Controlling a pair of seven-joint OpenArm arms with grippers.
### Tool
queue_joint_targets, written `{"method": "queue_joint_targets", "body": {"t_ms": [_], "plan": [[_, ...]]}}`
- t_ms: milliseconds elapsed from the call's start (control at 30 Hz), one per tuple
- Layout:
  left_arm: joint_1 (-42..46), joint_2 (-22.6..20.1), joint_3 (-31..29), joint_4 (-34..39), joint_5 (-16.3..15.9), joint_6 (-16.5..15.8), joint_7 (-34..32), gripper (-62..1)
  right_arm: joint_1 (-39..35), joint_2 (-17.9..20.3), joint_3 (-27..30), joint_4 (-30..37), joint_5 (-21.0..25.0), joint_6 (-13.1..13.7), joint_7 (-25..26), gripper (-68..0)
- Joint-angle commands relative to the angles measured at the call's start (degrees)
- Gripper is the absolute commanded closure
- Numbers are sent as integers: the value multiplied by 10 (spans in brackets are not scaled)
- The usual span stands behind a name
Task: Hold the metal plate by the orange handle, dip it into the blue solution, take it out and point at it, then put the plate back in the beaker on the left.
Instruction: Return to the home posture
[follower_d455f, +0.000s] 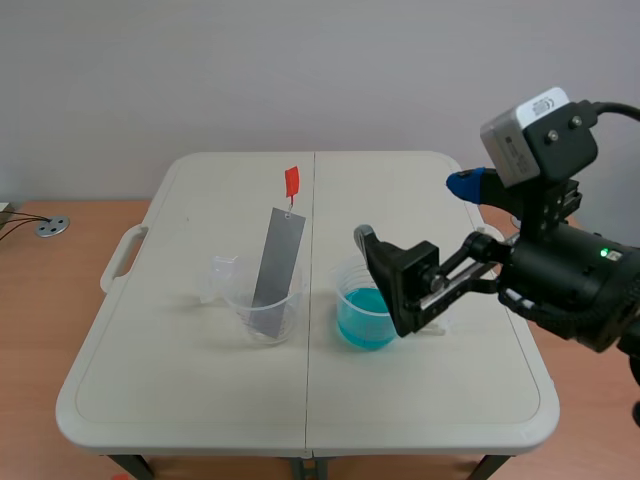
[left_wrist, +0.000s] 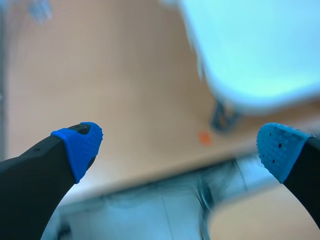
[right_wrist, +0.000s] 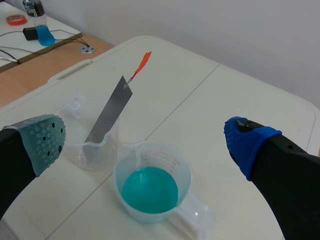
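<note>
metal plate (follower_d455f: 277, 265): stands tilted in the clear beaker (follower_d455f: 265, 312), lower end inside, upper end leaning toward the far side of the surface (follower_d455f: 190, 400)
orange handle (follower_d455f: 291, 181): hangs off the plate's top end on a small link, nothing touching it
blue solution (follower_d455f: 363, 322): in a translucent jug (right_wrist: 150, 155) with a handle, just beside the clear beaker on its right
writing: raised graduation marks (right_wrist: 167, 156) on the jug wall and a white label (follower_d455f: 545, 103) on the right wrist camera housing, both too small to read
right gripper (right_wrist: 145, 140): raised over the jug, jaws wide, holding nothing; one pad grey-green (right_wrist: 45, 142), one blue (right_wrist: 247, 142)
left gripper (left_wrist: 180, 147): off the surface, above the blurred brown desk by its edge, jaws wide, nothing between them
</note>
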Motion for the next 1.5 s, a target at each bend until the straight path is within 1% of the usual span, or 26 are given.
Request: {"method": "queue_joint_targets", "body": {"t_ms": [0, 100, 167, 267, 333, 433, 533, 667, 733, 833, 900, 967, 1033, 1100, 1233, 1467], "plan": [[3, 5, -9, 45, -1, -2, -8, -623, -18, 2, 7, 15, -3, -1, 18, -665], [3, 5, -31, 126, 0, -1, -7, -623, -68, 2, 16, 38, -26, -14, 36, -665], [3, 6, -33, 174, 0, -2, -7, -623, -99, 2, 22, 52, -40, -14, 48, -665], [3, 25, -33, 242, 0, -2, -7, -623, -144, 2, 32, 72, -56, -20, 62, -665], [3, 49, -33, 286, 0, -3, -7, -623, -171, 2, 38, 81, -63, -31, 73, -665], [3, 100, -32, 343, 4, -14, 2, -623, -201, 2, 50, 82, -65, -33, 90, -665], [3, 150, -29, 376, 25, -37, 1, -623, -222, 2, 59, 82, -79, -35, 100, -665], [0, 193, -17, 387, 40, -68, 2, -623, -236, 2, 68, 82, -88, -41, 108, -665], [0, 206, -12, 387, 55, -80, 2, -623, -239, 2, 71, 82, -89, -41, 108, -665], [0, 207, 2, 387, 67, -83, 3, -623, -240, 2, 73, 82, -90, -42, 108, -665], [0, 207, 11, 387, 87, -83, 6, -623, -240, 2, 73, 82, -92, -42, 106, -665], [0, 207, 21, 387, 97, -83, 24, -623, -240, 2, 73, 82, -92, -42, 106, -665], [0, 207, 29, 387, 108, -83, 29, -623, -240, 2, 73, 82, -92, -41, 106, -665], [0, 207, 32, 387, 108, -83, 33, -623, -240, 2, 73, 82, -92, -41, 104, -665], [0, 207, 35, 384, 108, -83, 62, -623, -240, 2, 73, 82, -92, -41, 103, -665], [-7, 207, 59, 349, 108, -83, 62, -623, -240, 1, 73, 82, -92, -41, 94, -665]]}}
